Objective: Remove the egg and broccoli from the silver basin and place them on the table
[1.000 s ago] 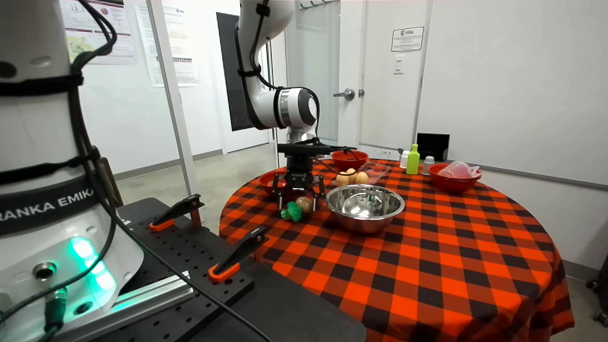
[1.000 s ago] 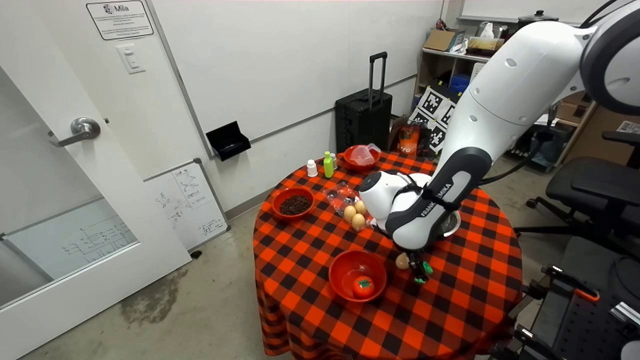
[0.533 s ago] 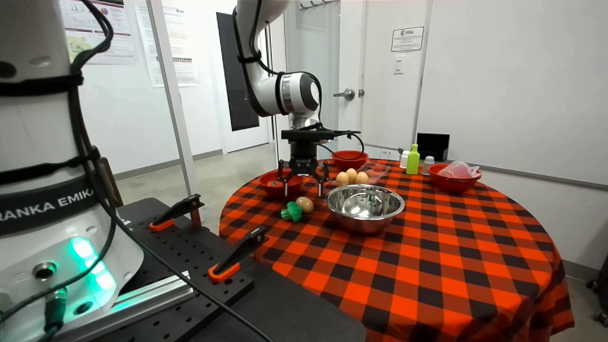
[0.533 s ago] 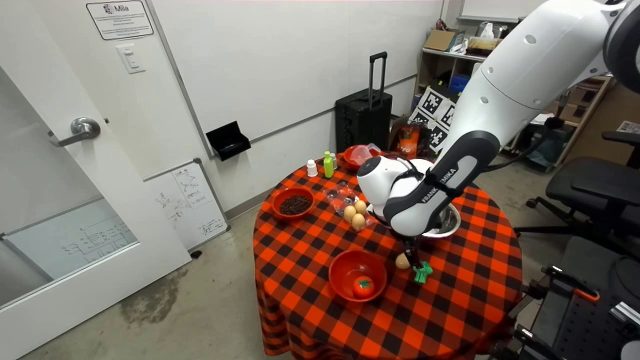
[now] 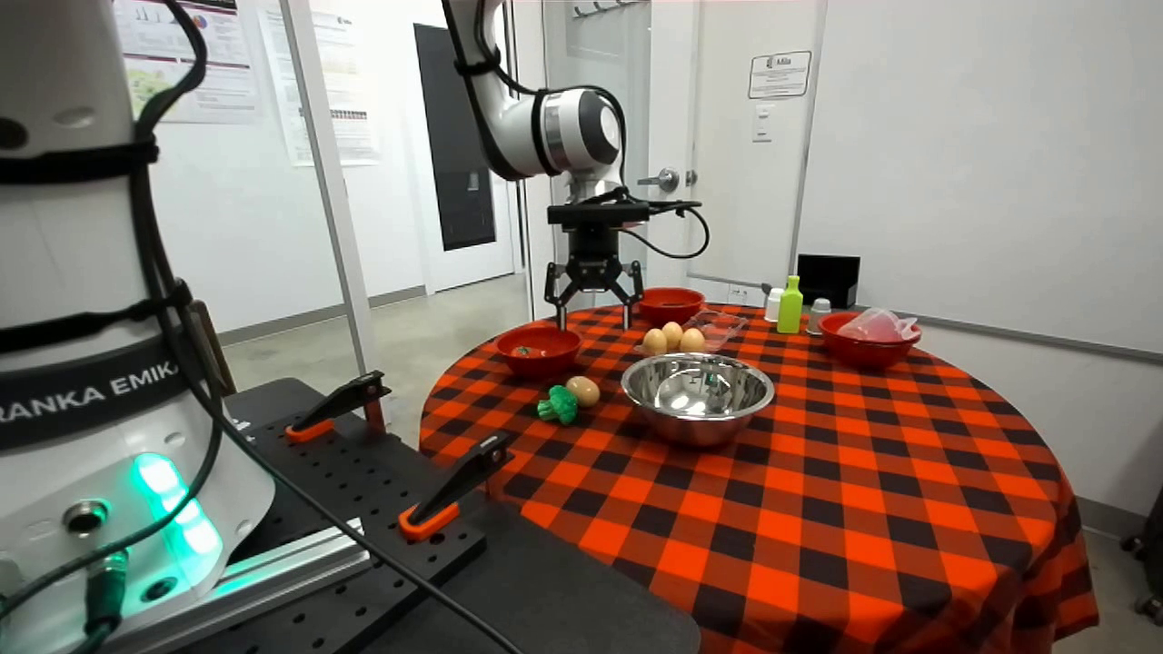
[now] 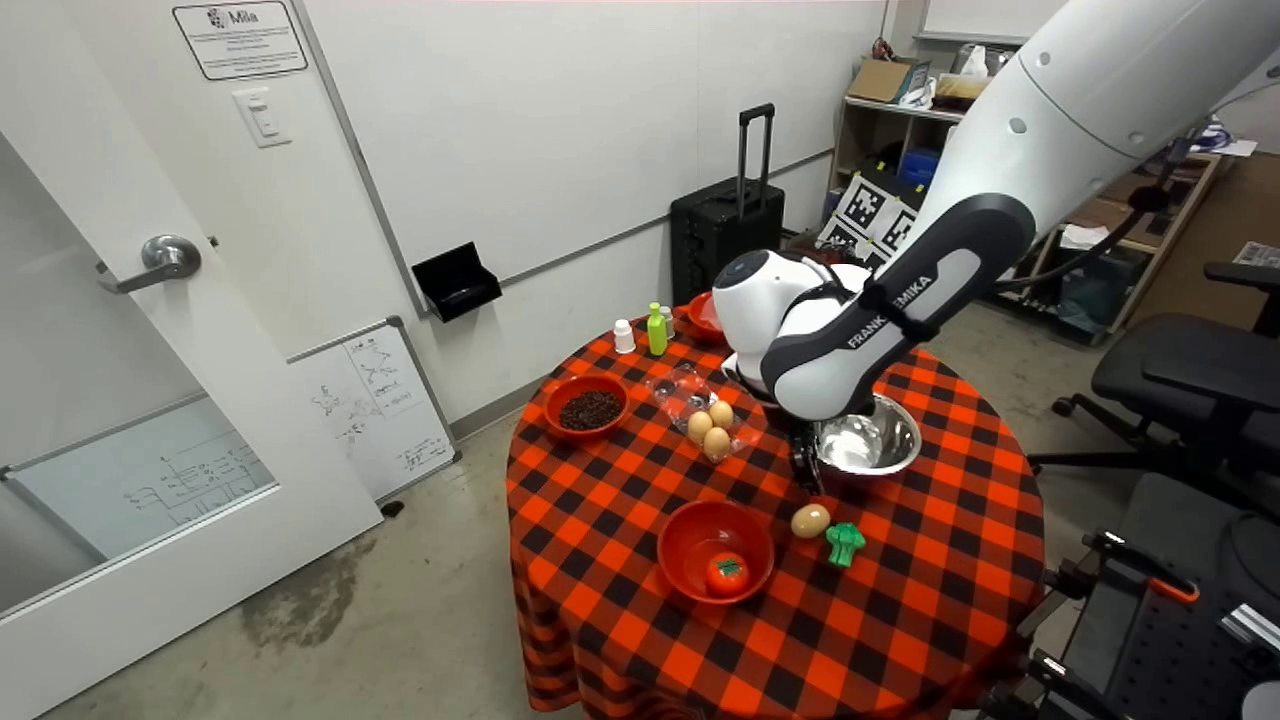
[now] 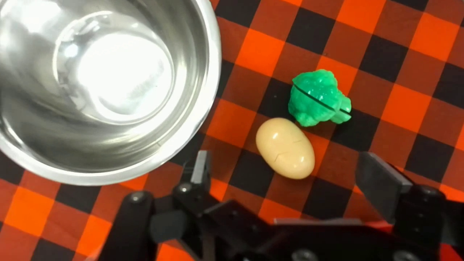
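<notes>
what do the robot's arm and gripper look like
The arm is white and rounded, with black bands, black cables strapped along it and partly covered FRANKA EMIKA lettering. Green lights glow on its base. The gripper is black, with two jointed fingers ending in slim grey tips.

- Egg [image 7: 285,148]: tan, smooth, finely lined, lying on its side.
- Broccoli [image 7: 316,98]: bright green, lumpy, a dark line along it, lying just beside the egg.
- Basin [image 5: 698,429]: round, shiny metal, upright, near both.
- Counter [image 5: 845,509]: round, checkered red and black, bearing all three.
</notes>
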Available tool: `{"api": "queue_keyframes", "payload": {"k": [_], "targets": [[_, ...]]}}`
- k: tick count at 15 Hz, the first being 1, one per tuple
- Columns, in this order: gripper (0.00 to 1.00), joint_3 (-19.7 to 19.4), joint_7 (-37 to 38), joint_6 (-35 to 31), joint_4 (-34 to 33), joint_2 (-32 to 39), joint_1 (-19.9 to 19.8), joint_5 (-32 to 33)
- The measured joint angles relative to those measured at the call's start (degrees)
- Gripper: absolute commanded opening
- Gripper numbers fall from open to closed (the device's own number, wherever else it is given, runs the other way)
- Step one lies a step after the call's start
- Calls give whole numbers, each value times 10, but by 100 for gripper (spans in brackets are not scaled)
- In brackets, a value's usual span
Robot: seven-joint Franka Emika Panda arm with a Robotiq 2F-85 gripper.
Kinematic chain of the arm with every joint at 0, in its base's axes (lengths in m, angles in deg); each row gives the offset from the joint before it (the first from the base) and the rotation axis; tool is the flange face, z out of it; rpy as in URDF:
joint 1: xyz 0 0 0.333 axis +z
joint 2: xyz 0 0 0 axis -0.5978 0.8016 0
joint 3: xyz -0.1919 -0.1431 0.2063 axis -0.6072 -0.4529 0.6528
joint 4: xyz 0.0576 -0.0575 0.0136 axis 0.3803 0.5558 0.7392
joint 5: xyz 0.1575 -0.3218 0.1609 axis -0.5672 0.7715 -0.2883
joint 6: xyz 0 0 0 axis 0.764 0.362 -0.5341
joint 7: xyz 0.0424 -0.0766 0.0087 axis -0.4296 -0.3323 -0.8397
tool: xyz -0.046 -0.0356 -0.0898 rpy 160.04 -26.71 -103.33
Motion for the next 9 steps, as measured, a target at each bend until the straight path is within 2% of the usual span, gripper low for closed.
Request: {"api": "queue_keyframes", "payload": {"k": [9], "targets": [[100,0,0,-3,0,-13,-3,-12]]}}
